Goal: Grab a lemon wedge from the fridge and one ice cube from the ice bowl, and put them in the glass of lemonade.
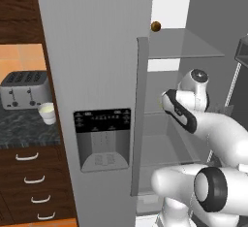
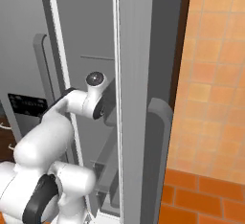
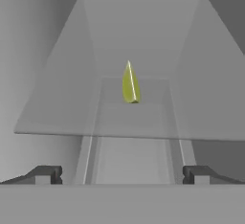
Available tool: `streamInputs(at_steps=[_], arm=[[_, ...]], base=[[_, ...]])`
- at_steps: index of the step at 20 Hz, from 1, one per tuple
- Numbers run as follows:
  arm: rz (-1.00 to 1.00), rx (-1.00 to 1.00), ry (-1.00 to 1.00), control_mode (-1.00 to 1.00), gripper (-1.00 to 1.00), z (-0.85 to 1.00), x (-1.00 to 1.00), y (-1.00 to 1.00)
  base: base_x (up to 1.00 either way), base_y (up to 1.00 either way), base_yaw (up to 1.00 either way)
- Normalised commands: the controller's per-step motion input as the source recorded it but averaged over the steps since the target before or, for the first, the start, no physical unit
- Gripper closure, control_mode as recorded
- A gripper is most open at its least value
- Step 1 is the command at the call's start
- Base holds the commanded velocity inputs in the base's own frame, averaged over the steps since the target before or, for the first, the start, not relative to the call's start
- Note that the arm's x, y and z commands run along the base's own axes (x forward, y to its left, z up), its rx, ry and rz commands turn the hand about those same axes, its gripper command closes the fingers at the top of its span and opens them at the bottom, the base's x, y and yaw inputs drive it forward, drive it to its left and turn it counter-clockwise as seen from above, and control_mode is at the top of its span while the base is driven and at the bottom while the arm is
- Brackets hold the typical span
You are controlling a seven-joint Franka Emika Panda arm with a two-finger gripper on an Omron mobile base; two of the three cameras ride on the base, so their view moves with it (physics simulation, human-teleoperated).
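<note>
The lemon wedge (image 3: 130,84) lay on a glass shelf (image 3: 67,108) inside the fridge (image 1: 97,51), long axis level, pointed tip toward the back. It sat straight ahead of the gripper (image 3: 122,174), well apart, whose fingers were spread wide and held nothing.

The fridge (image 1: 92,51) looks like matt grey metal, its dispenser panel (image 1: 102,138) black plastic. Its shelf (image 3: 57,113) is smooth, see-through glass, and the lemon wedge (image 3: 130,85) on it has a glossy yellow-green skin. The bench (image 1: 24,126) is dark speckled stone with a low sheen, over drawers (image 1: 34,182) of dark wood. The toaster (image 1: 25,89) is brushed metal. The wall tiles (image 2: 215,74) are matt orange.
</note>
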Motion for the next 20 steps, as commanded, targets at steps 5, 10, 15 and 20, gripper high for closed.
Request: streamInputs(at_steps=[5, 10, 15, 20], arm=[[0.00, 0.00, 0.06, -1.00, -1.00, -0.18, 0.57, -0.04], [0.00, 0.00, 0.07, -1.00, -1.00, -0.14, 0.45, -0.09], [0.00, -0.01, 0.00, -1.00, -1.00, -0.32, 0.43, -0.23], [0.00, -0.05, 0.04, -1.00, -1.00, -0.41, 0.27, 0.00]], base=[[0.00, 0.00, 0.00], [0.00, 0.00, 0.00], [0.00, 0.00, 0.00], [0.00, 0.00, 0.00]])
